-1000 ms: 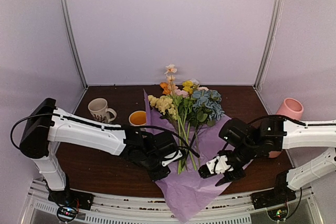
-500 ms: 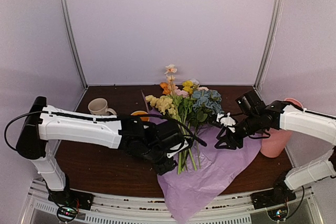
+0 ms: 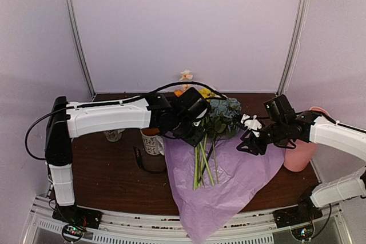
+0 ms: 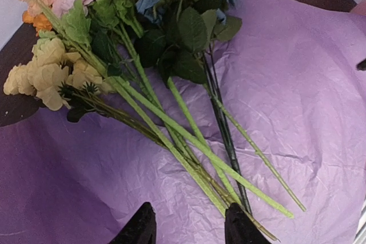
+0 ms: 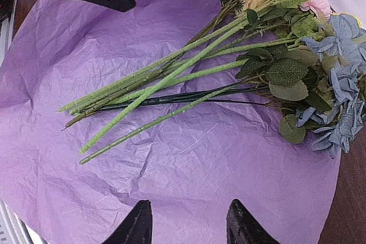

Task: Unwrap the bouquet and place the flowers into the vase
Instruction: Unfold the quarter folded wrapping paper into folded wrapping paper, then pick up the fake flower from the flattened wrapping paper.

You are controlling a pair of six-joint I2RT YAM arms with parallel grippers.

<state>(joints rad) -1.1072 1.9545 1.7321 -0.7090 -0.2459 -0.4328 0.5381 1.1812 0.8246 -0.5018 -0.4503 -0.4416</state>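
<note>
Changed in the last second: the left arm has risen from the stem ends at the near part of the tissue paper (image 3: 229,184) to above its far left corner. The right arm has swung from the sheet's near right part up to its far right edge.

1. The flowers (image 3: 199,167): lie loose on the tissue paper, stems fanned toward its middle, heads at and beyond its far edge. The wrist views (image 4: 171,101) (image 5: 189,78) show cream, peach, pink, yellow and blue blooms with green leaves.

2. Tissue paper (image 4: 297,112) (image 5: 171,158): lilac, creased, spread open beneath the stems. Its near corner hangs over the front edge of the counter (image 3: 103,172).

3. Left hand (image 3: 193,134) (image 4: 189,230): fingers moderately apart with nothing between them. It is held above the sheet's far left corner, over the leafy upper stems.

4. Right hand (image 3: 245,141) (image 5: 189,227): fingers moderately apart and empty. It is raised over the sheet's far right edge, just beside the blue blooms.

5. The vase (image 3: 298,155): plain pink cylinder, stands on the counter just beside the sheet's right edge. The right forearm crosses in front of it, and it holds no stems.

6. Mug (image 3: 151,141): white, patterned, stands just beside the sheet's left edge. A second one, farther left of the sheet, is mostly hidden behind the left arm.

7. Counter: dark brown, and it carries all of the above.
</note>
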